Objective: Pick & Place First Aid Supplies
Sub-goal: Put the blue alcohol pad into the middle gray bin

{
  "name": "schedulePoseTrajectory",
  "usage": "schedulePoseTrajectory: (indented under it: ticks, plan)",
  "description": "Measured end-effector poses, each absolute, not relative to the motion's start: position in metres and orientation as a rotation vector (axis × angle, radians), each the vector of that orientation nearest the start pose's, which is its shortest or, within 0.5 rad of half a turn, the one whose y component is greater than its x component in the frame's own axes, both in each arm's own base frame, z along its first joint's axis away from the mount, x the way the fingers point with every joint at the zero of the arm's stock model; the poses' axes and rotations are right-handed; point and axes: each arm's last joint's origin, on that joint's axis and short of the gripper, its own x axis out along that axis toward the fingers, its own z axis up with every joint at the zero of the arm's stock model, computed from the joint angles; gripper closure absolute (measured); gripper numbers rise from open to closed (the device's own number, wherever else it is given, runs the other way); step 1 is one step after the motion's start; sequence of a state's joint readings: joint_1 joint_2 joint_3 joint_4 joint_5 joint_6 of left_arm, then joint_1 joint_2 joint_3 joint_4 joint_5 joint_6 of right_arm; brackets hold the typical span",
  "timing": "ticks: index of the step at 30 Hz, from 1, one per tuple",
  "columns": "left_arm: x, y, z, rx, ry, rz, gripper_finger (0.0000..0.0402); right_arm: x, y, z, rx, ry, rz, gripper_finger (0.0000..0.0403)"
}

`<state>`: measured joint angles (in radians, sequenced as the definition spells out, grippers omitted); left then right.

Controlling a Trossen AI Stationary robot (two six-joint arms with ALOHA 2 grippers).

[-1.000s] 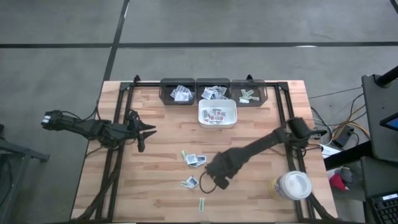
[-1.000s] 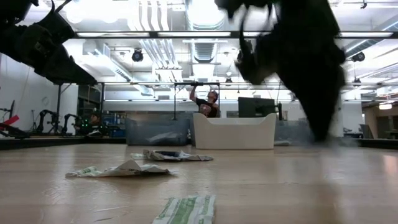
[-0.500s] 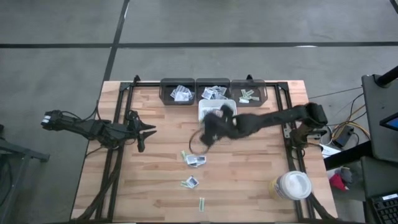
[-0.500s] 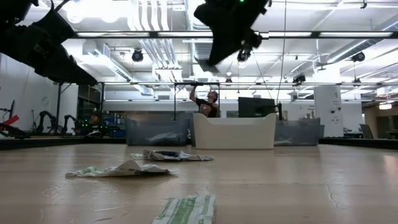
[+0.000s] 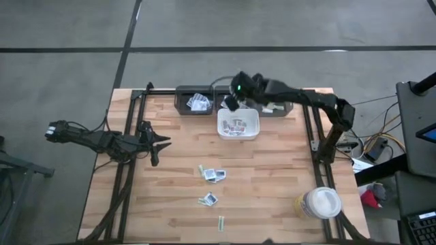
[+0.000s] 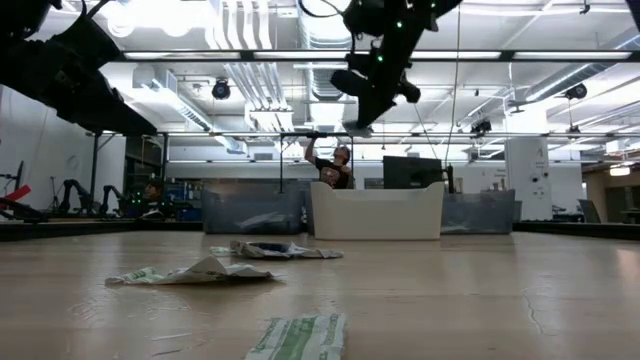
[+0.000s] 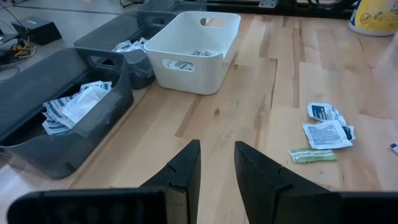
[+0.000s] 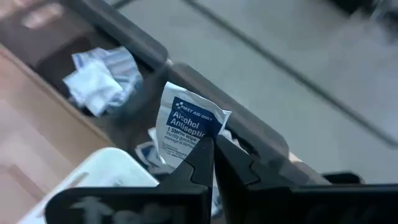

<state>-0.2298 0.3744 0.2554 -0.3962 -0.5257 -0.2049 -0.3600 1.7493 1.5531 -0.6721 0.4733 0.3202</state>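
waiting near left table edge, left gripper (image 5: 162, 142) standing partly open, gripping nothing. lying mid-table toward near edge, loose packets (image 5: 214, 175). hovering over middle dark bin (image 5: 234, 101) at far edge, right gripper (image 5: 232, 103) pinching shut on antiseptic packet (image 8: 189, 127). sitting just nearer than bins, white tray (image 5: 238, 125) holding red-print packets.
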Motion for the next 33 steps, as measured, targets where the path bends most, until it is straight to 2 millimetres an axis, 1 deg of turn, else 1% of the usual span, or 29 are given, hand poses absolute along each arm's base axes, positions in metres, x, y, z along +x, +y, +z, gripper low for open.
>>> schedulePoseTrajectory:
  ticks: [4, 6, 9, 12, 16, 20, 22, 24, 30, 33]
  plan:
    - [0.106, -0.01, 0.185, -0.008, 0.447, 0.346, 0.0307, 0.341, -0.182, 0.303, 0.336, 0.819, -0.915, 0.0394]
    - [0.106, -0.009, 0.185, -0.003, 0.445, 0.362, 0.0307, 0.339, -0.196, 0.296, 0.372, 0.877, -0.918, 0.0394]
    - [0.106, -0.008, 0.185, 0.004, 0.439, 0.393, 0.0307, 0.341, -0.211, 0.286, 0.39, 0.967, -0.919, 0.0394]
    - [0.105, -0.008, 0.185, 0.011, 0.433, 0.42, 0.0307, 0.35, -0.222, 0.276, 0.365, 1.039, -0.881, 0.0394]
    - [0.105, -0.007, 0.185, 0.017, 0.431, 0.435, 0.0307, 0.367, -0.236, 0.255, 0.279, 1.153, -0.809, 0.0394]
    - [0.105, -0.007, 0.185, 0.015, 0.43, 0.437, 0.0307, 0.382, -0.247, 0.242, 0.212, 1.246, -0.748, 0.0394]
    - [0.105, -0.007, 0.185, 0.012, 0.429, 0.438, 0.0307, 0.388, -0.252, 0.232, 0.185, 1.308, -0.715, 0.0394]
    - [0.105, -0.007, 0.185, 0.009, 0.429, 0.438, 0.0307, 0.393, -0.257, 0.223, 0.175, 1.358, -0.694, 0.0394]
    - [0.105, -0.007, 0.185, 0.01, 0.429, 0.439, 0.0307, 0.396, -0.267, 0.212, 0.154, 1.481, -0.617, 0.0394]
    - [0.105, -0.007, 0.185, 0.013, 0.43, 0.438, 0.0307, 0.398, -0.269, 0.207, 0.148, 1.498, -0.597, 0.0394]
